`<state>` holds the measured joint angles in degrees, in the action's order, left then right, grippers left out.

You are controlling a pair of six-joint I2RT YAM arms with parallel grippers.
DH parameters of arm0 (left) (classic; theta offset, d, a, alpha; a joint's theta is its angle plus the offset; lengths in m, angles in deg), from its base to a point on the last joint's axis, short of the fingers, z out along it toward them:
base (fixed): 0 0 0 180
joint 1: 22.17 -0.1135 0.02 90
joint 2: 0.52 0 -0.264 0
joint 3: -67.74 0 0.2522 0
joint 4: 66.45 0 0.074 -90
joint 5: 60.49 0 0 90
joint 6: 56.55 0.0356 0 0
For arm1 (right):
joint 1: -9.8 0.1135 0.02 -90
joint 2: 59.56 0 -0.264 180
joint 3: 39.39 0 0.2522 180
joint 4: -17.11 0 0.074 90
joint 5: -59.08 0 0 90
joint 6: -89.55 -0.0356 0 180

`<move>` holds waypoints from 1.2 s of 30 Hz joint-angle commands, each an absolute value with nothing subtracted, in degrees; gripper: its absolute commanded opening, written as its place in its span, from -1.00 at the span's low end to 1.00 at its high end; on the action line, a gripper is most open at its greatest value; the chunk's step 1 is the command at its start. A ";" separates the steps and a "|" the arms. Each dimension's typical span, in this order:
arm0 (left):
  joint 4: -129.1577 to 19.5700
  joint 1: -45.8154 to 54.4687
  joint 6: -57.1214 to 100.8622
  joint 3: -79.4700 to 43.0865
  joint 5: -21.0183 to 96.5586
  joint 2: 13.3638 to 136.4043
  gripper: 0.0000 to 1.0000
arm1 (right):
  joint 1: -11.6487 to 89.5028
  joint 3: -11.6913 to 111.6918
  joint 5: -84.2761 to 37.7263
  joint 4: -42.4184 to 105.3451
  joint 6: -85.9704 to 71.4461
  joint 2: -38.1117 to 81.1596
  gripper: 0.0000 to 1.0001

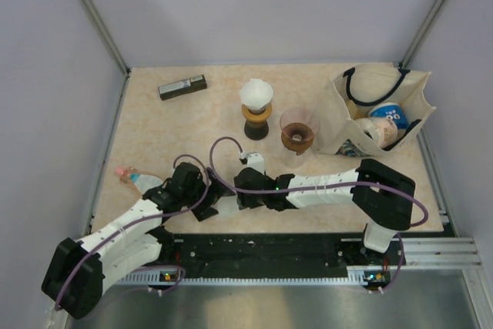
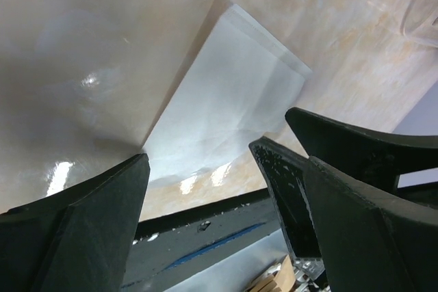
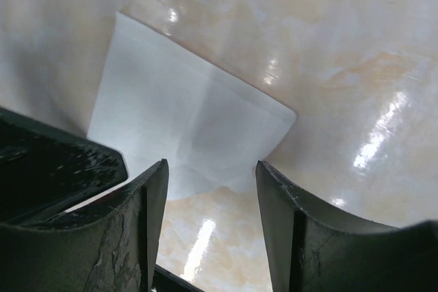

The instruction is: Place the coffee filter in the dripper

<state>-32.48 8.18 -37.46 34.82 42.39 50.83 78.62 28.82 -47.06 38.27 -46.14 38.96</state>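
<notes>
Lying flat on the glossy beige marbled surface point(image 1: 154, 129), near its front edge, a white fan-shaped paper coffee filter point(image 3: 185, 121) is found between the two claws. In the right wrist view the right claw point(image 3: 209, 172) is held low over the filter's curved edge. Its two black fingers are set apart with a plain gap between them. Nothing is clamped, and the paper's rim is framed in that gap. Whether the fingertips touch the paper cannot be told. A black finger of the other arm is seen at the left of that view, over the filter's near corner.

In the left wrist view the left claw point(image 2: 222, 155) is spread wide, with one finger at each side of the filter's lower end, and nothing is gripped. The paper is spread out ahead of this claw, its straight seamed edge farthest from the camera. A scratched black finger of the right arm is seen just beside the left claw's right-hand finger.

From above, both claws are found close together near the surface's front, and the filter is almost wholly hidden beneath them. Well apart from it, toward the back, a clear brown-tinted cone dripper point(image 1: 299, 130) is stood upright. A white cone on a brown and black stand point(image 1: 256, 107) is placed just to its left. A cream tote bag with dark handles point(image 1: 381, 109) is set at the right. A dark rectangular bar point(image 1: 182, 86) is laid at the back left.
</notes>
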 commanded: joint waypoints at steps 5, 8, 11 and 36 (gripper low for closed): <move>-35.11 12.54 -42.84 35.78 44.09 44.75 0.98 | 78.27 28.24 -49.64 42.38 -56.69 34.40 0.11; -35.20 13.77 -42.05 35.08 44.71 44.83 0.98 | 78.27 28.77 -48.76 42.38 -57.40 35.27 0.11; -30.30 13.95 -39.33 32.37 40.87 45.18 0.98 | 78.35 29.65 -48.58 43.87 -58.45 36.15 0.11; -29.21 11.84 -32.91 26.29 29.25 60.47 0.98 | 79.58 27.98 -49.46 36.68 -65.48 38.53 0.12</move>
